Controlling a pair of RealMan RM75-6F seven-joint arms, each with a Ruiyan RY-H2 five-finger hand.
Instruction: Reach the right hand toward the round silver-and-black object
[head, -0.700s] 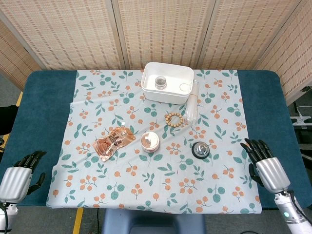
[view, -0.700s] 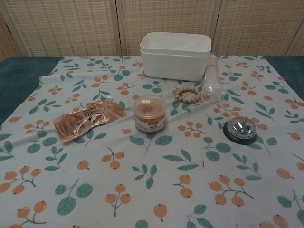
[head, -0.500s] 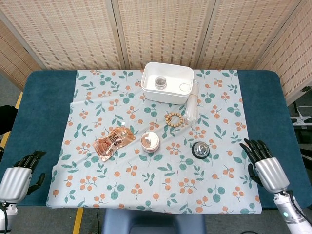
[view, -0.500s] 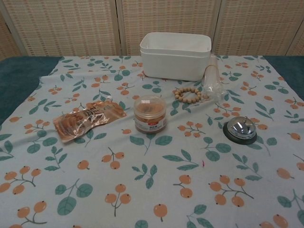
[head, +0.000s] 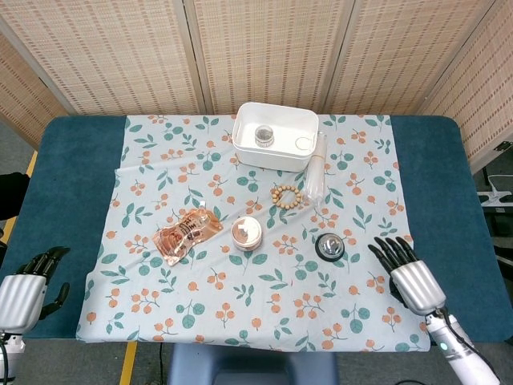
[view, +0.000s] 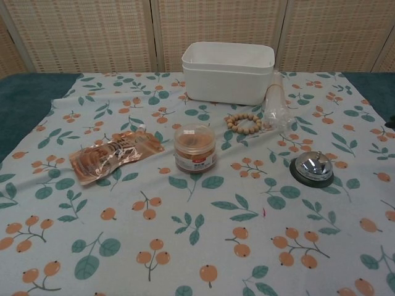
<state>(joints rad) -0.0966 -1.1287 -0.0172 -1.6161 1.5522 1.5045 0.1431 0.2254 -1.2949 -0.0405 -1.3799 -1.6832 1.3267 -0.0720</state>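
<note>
Two hands are seen at the near edge of the table, one at each corner. The right hand point(head: 410, 277) has been moved in toward the middle since half a second ago: it was out over the blue table edge, and now its fingers point(head: 389, 253) are spread over the flowered cloth point(head: 160, 160). Nothing is held in it, and its fingers are apart.

The round silver-and-black object point(head: 329, 246) (it looks like a small desk bell) is set on the cloth, to the right of the small round jar point(head: 247, 233) and in front of the bead bracelet point(head: 285, 196). In the chest view the bell point(view: 313, 168) is seen with a shiny dome on a black base. The hand is now near the bell but not touching it; a strip of cloth can be seen between them.

So the reach is judged to be well begun but not done. A bit more travel to the left and forward is needed for the bell to be met.

The left hand point(head: 22, 287) is kept higher at the other corner with its fingers open, and nothing is held in it. The white box point(head: 309, 152) at the far side is not needed for this step.
</note>
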